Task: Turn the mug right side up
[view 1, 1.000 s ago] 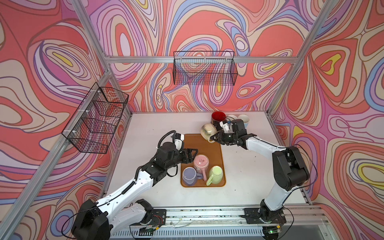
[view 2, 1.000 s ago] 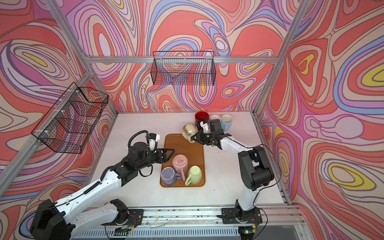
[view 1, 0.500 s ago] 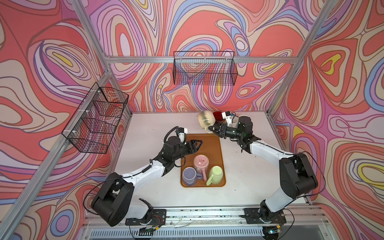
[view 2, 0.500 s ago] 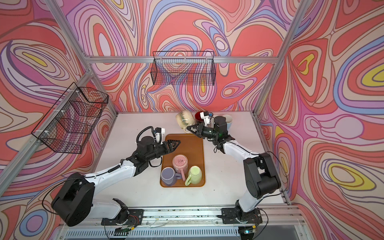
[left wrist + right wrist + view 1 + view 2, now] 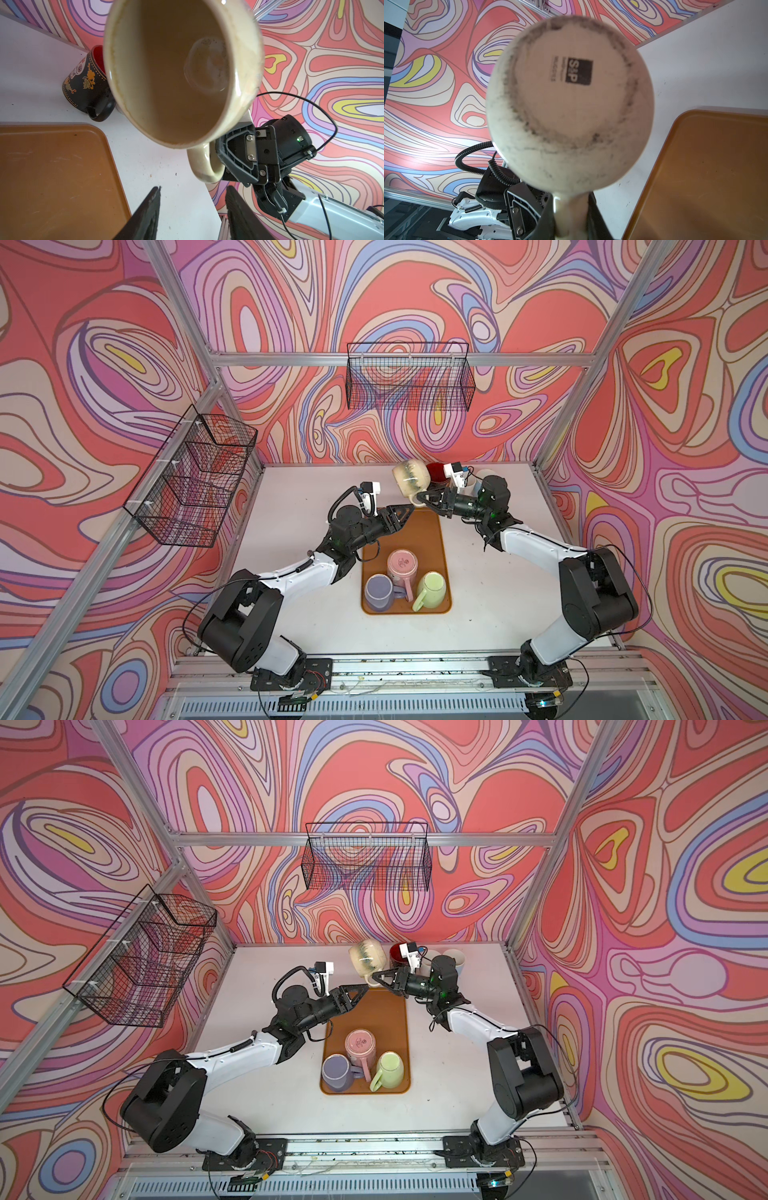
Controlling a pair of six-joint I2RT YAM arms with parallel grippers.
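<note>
Right jaws pinch the cream mug (image 5: 409,479) by its handle, aloft and sideways for turning; left jaws, half-open and empty, point just beneath it.

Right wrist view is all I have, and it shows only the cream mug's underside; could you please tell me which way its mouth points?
Observer: The cream mug is tipped on its side in the air, and its empty mouth faces the left gripper.
Operator: Thank you. Is that gripper touching it?
Observer: No. Its jaws stand apart, and the left wrist view shows a gap between them and the handle.
Operator: Is there free space on the tray?
Observer: Yes. The pink mug, purple mug and green mug crowd the near end of the tray, and the far end is bare.
</note>
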